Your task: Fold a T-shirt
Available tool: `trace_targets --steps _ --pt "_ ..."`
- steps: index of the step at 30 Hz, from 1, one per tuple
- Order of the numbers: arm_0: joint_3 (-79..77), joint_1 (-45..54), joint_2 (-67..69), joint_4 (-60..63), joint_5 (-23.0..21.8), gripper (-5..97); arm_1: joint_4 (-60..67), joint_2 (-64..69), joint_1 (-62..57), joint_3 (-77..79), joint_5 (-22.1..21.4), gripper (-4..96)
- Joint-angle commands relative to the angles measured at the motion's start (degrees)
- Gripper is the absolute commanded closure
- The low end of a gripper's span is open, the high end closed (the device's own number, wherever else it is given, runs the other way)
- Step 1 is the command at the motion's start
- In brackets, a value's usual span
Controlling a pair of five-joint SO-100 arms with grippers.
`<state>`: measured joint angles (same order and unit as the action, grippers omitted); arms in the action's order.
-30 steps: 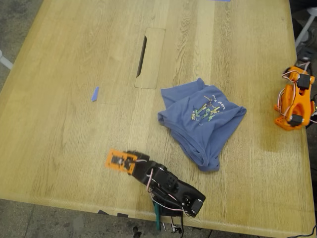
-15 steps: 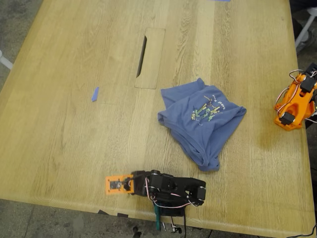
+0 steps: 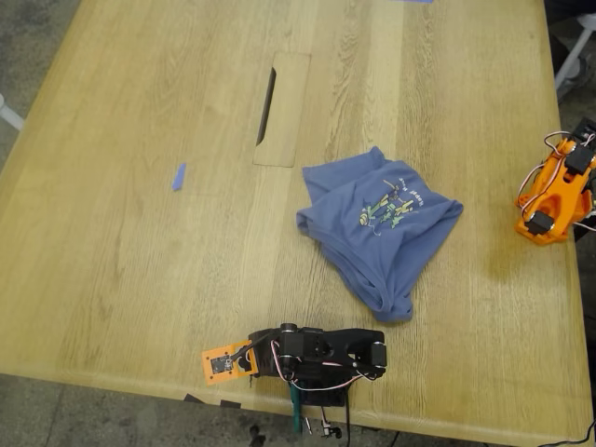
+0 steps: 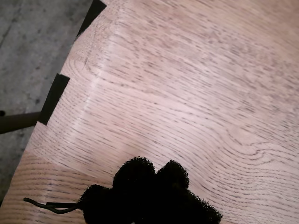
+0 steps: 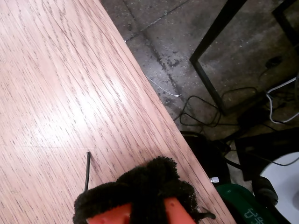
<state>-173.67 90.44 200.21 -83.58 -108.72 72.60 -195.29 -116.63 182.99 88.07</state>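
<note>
The slate-blue T-shirt (image 3: 382, 228) lies crumpled right of the table's middle in the exterior view, its green-yellow print (image 3: 391, 207) facing up. Neither wrist view shows it. My first gripper (image 3: 223, 363) is on the black arm lying low along the table's near edge, well apart from the shirt. Its black foam pads (image 4: 154, 191) are pressed together over bare wood, so it is shut on nothing. My second gripper (image 3: 582, 140) belongs to the orange arm folded at the exterior view's right edge. Its foam pads (image 5: 140, 186) also meet, with nothing between them.
A small blue tape scrap (image 3: 178, 176) lies at the exterior view's left. A cable slot (image 3: 282, 109) is set into the wooden table (image 3: 140, 251) behind the shirt. Black tape patches (image 4: 54, 95) mark the near edge. Cables (image 5: 205, 112) lie on the floor beyond the table's side.
The black arm has folded down toward the near table edge, carrying my first gripper closer to it. The orange arm shifted slightly toward the exterior view's right. The T-shirt has not moved.
</note>
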Motion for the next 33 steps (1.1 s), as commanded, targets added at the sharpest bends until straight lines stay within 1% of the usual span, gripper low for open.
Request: trace_targets --steps 1,2,3,4,11,20,23,29,31,33 --pt "-1.0 -0.6 6.7 1.1 -1.4 92 -1.0 0.2 -8.0 3.7 -1.1 91.3" --pt "-1.3 -0.7 6.7 1.8 -1.7 92 -1.1 0.2 -8.1 3.8 -1.9 91.3" --pt "-1.9 -0.7 6.6 1.8 -0.7 92 -1.1 0.2 -8.0 3.8 -2.0 91.3" --pt "-1.9 -0.7 6.6 1.8 -1.8 92 -1.2 0.2 -7.9 3.8 -2.0 91.3" --pt "-1.9 -0.9 6.6 1.8 -1.8 92 -1.2 0.3 -7.5 3.8 -2.0 91.3" --pt "-1.9 -1.2 6.6 1.8 -2.8 92 -1.1 0.3 -7.3 3.9 -1.4 91.3" --pt "-1.9 -1.2 6.6 1.8 -1.8 92 -1.1 0.3 -7.4 3.9 -1.6 91.3" --pt "-1.9 -1.2 6.6 1.8 -1.8 92 -1.1 0.3 -7.9 3.9 -1.6 91.3" --pt "-1.9 -1.2 6.6 1.8 -1.4 92 -1.1 0.3 -7.4 3.9 -0.9 88.8" --pt "-1.9 -1.2 6.6 1.8 -1.0 92 -1.1 0.3 -7.0 3.9 -0.8 88.8"
